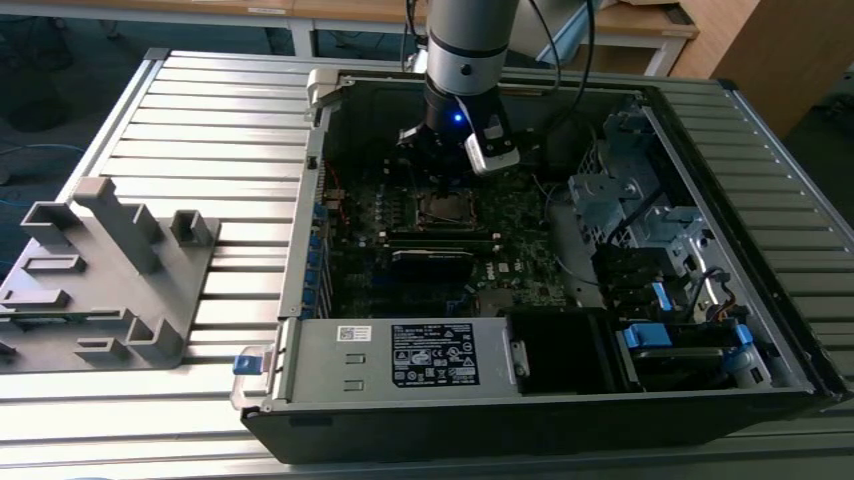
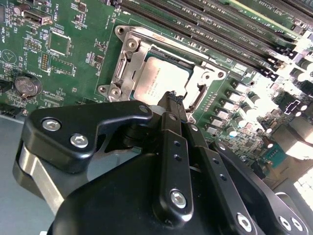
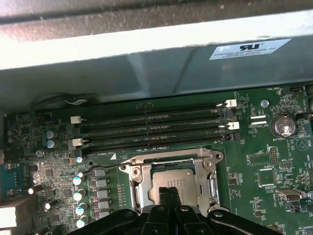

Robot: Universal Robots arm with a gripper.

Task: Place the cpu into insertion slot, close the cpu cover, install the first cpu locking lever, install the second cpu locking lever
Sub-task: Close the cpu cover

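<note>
Cpu cover [image 2: 123,73] lies flat around the cpu [image 2: 159,78], which sits in the insertion slot [image 1: 424,207] directly beneath your gripper [image 2: 171,99]. Its fingers are pinched together and empty. Treat the chip as light, stiff and fragile: touch its edges only.

The cpu [image 2: 159,78] has a dull, silver-grey metal face. The cpu cover [image 2: 124,66] is brighter, shiny metal. The gripper [image 2: 171,99] looks matt black with glinting screw heads. The motherboard [image 2: 73,78] is glossy green, and the table [image 1: 200,100] is pale ribbed metal.

Print on the power supply label [image 1: 434,355] cannot be read.
</note>
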